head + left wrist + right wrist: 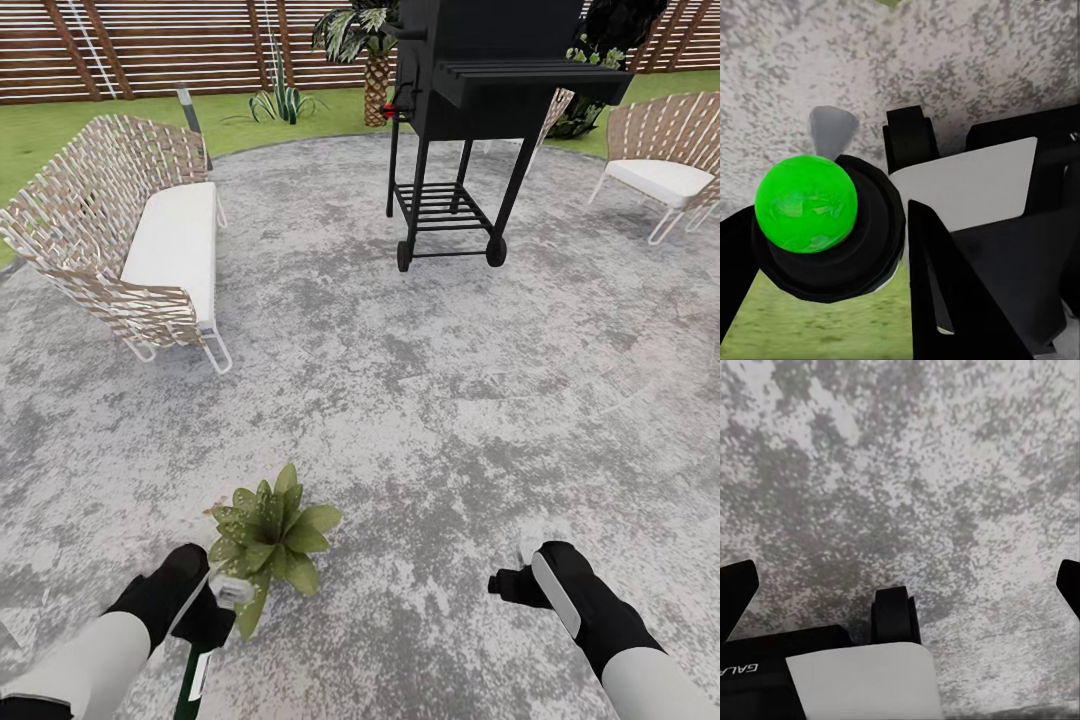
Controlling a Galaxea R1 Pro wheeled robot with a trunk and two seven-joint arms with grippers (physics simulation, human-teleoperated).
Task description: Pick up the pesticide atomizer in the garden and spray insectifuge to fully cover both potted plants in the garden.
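- Pesticide atomizer (197,668) sits in our left tool (212,612), low at the left of the head view; we see its dark green body and white label hanging below the tool, and a pale part at the tool, just beside the leaves, that we take for its head.
- In the left wrist view the tool's black fingers (945,285) close around a black cap topped with a bright green ball (806,203), so we judge the left tool clamped on the atomizer.
- Our right tool (510,583) hovers over bare patio (430,400); its dark finger tips sit at opposite edges of the right wrist view, so it stands wide and holds nothing.
- One potted plant (268,535), a speckled green rosette, stands on the patio directly ahead of the left tool, its nearest leaves touching or overlapping the tool in the head view.
- The bottle's long axis runs roughly up and down, with the plant just forward of it and slightly to the right. The left arm is much the nearer one.
- We judge the spraying of this plant to be the step in hand; the second potted plant we cannot pick out near the wicker seat (160,245) or the black grill (470,110).
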